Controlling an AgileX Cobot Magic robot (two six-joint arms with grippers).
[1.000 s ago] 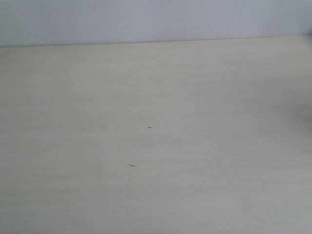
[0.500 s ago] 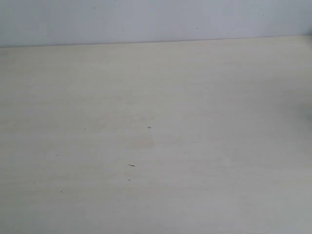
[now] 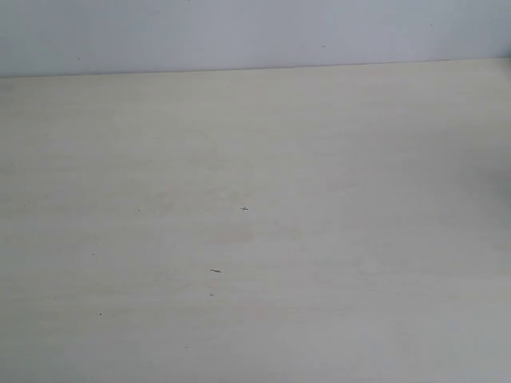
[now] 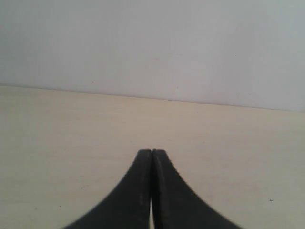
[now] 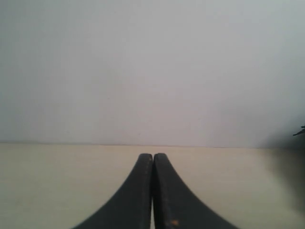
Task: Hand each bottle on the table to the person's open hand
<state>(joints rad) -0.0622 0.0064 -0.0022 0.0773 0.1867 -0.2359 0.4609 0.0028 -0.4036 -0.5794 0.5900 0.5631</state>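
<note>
The pale cream table fills the exterior view, and neither arm shows there. The bottles and the person's open hand are out of view in every frame. In the left wrist view my left gripper is shut, its black fingers pressed together with nothing between them, over the table. My right gripper in the right wrist view is also shut and holds nothing, above the table.
A plain light grey wall rises behind the table's far edge. A few tiny dark specks mark the tabletop. A shadow darkens the table and wall at one side of the right wrist view.
</note>
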